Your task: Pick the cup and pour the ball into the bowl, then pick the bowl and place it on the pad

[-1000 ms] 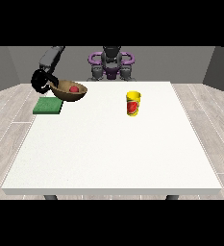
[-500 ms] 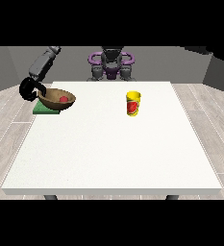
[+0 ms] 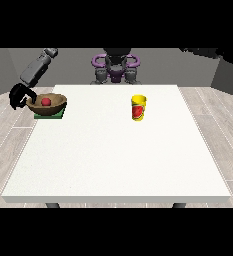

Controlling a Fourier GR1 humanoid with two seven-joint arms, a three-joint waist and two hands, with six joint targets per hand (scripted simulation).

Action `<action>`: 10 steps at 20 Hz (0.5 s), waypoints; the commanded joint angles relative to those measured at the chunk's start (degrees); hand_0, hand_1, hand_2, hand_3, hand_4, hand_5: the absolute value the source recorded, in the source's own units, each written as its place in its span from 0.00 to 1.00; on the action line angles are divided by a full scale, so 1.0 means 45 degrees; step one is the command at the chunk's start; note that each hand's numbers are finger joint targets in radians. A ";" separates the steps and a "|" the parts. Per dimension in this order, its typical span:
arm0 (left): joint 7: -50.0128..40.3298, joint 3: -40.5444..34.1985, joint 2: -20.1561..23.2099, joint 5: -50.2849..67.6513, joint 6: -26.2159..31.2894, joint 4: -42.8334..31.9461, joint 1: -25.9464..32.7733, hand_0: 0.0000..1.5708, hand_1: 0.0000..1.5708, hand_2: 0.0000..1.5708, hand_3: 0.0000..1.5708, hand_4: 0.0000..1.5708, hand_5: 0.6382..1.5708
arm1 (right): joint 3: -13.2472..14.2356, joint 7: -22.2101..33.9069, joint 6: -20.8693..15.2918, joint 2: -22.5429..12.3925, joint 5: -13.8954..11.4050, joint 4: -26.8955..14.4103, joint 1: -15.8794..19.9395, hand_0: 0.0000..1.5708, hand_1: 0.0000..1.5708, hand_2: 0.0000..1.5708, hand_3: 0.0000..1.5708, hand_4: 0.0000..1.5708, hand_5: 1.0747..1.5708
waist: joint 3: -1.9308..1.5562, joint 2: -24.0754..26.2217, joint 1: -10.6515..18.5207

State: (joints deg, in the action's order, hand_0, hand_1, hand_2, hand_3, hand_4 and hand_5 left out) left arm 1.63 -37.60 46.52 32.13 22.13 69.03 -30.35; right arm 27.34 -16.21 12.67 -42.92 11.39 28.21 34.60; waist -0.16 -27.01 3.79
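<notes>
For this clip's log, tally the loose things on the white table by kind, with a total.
Brown wooden bowl: 1
Small red ball, inside the bowl: 1
Flat green square pad, under the bowl: 1
Yellow cup with a red picture, standing upright: 1
Total: 4

we cannot tell how the fingers of the hand at the view's left (image 3: 19, 96) meet the bowl (image 3: 47, 105), which covers most of the green pad (image 3: 61, 115). the other hand shows as a dark shape at the top right. the cup's (image 3: 138, 107) print is too small to read.
</notes>
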 commanded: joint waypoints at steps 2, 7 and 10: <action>-0.0696 -0.0102 -0.0305 0.0562 -0.0604 0.1404 0.0346 0.00 0.00 0.00 0.00 0.44 0.99 | 0.0086 -0.0196 0.0507 -0.0774 -0.0110 -0.1067 0.0853 1.00 1.00 1.00 0.00 0.62 1.00 | -0.0002 -0.0279 0.0149; -0.0897 -0.0079 -0.0222 0.0731 -0.0526 0.1439 0.0627 0.00 0.00 0.00 0.00 0.44 0.99 | -0.0575 -0.0682 0.0168 -0.0024 -0.0769 -0.1319 0.0155 1.00 1.00 1.00 0.40 0.63 0.99 | 0.0009 0.0428 0.0144; -0.1190 0.0263 0.0057 0.0653 0.0019 0.0264 0.0712 0.00 0.00 0.00 0.00 0.43 0.98 | -0.0897 -0.0036 0.0209 0.0775 -0.0781 -0.1235 -0.0061 1.00 1.00 1.00 0.56 0.64 0.99 | 0.0026 0.1447 -0.0006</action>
State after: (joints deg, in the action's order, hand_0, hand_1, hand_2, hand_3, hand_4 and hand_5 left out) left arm -1.92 -37.34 46.52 34.45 21.36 70.94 -28.09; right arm 24.58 -17.18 13.45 -41.97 8.54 23.80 35.00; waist -0.05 -23.38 3.66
